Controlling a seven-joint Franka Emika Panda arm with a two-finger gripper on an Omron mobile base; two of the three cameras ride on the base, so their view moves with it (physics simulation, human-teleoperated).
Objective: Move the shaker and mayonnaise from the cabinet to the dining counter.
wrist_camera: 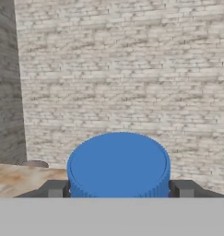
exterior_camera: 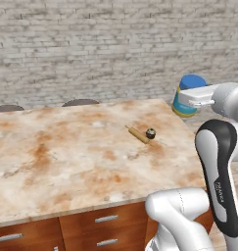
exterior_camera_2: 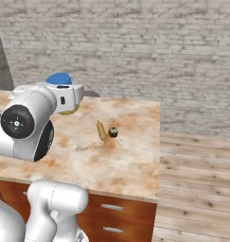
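Clearly the tool (wrist_camera: 119, 189) is clamped on the mayonnaise (exterior_camera: 188, 95): in the hand view its two dark fingertips (wrist_camera: 55, 188) sit tight against either side of the jar's ribbed blue lid, one at the left and one at the right, with the lid bulging up between them. From the left base view the jar hangs in the air past the far right corner of the table (exterior_camera: 52, 162), its blue lid on top, its teal band and a strip of yellowish body showing below the white hand that crosses in front of it. From the right base view just the blue lid and a sliver of yellow body peek out above and below the white wrist, over the left part of the marble-look top.

The table is the dining counter, beige with orange-brown blotches, on a brown wood base with drawers that carry short silver handles (exterior_camera: 106, 218). Lying on it near the right side is a small wooden rolling pin (exterior_camera: 139, 134), set at a slant, and just beside its nearer end stands a small dark cupcake-like thing (exterior_camera: 151, 133); the two look to be touching or nearly so. Both are well apart from the held jar.

Behind the table runs a pale grey brick wall (exterior_camera: 91, 49). Two dark rounded chair backs (exterior_camera: 80, 102) show just over the table's far edge. To the right of the table, planks of wooden floor (exterior_camera_2: 197, 179) stretch to the wall.
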